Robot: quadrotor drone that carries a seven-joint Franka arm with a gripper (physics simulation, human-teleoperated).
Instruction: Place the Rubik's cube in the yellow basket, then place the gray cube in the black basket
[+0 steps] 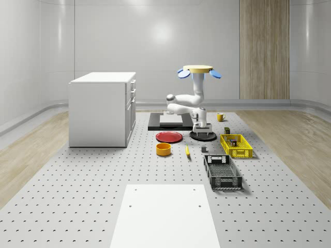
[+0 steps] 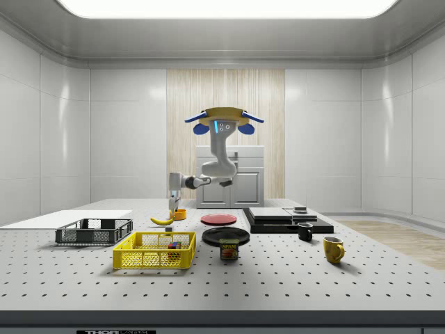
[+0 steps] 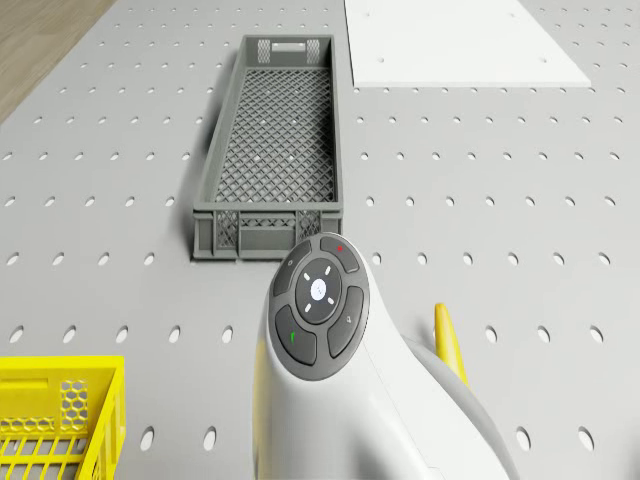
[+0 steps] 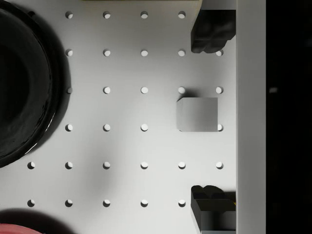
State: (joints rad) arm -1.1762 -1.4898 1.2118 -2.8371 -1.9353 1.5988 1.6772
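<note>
The gray cube [image 4: 197, 114] lies on the perforated table, between the two spread fingers of my gripper [image 4: 210, 117], which is open and hangs a little above it. From the whole-scene view, the gripper [image 1: 203, 135] sits just above the small gray cube [image 1: 204, 150]. The Rubik's cube [image 1: 233, 142] rests inside the yellow basket [image 1: 242, 153], to the whole-scene view's right of the gripper. Nearer the camera stands the black basket [image 1: 222, 178] with nothing in it. The drone [image 1: 199, 70] hovers high over the table, its arm reaching down.
Beside the gray cube are a black plate [image 4: 19, 87] and a red plate [image 1: 169, 137]. An orange bowl [image 1: 163, 149] and a banana [image 1: 187, 151] lie close by. A white cabinet [image 1: 102, 108], a black platform [image 1: 170, 122], mugs [image 2: 334, 248] and a can [image 2: 229, 249] also stand on the table.
</note>
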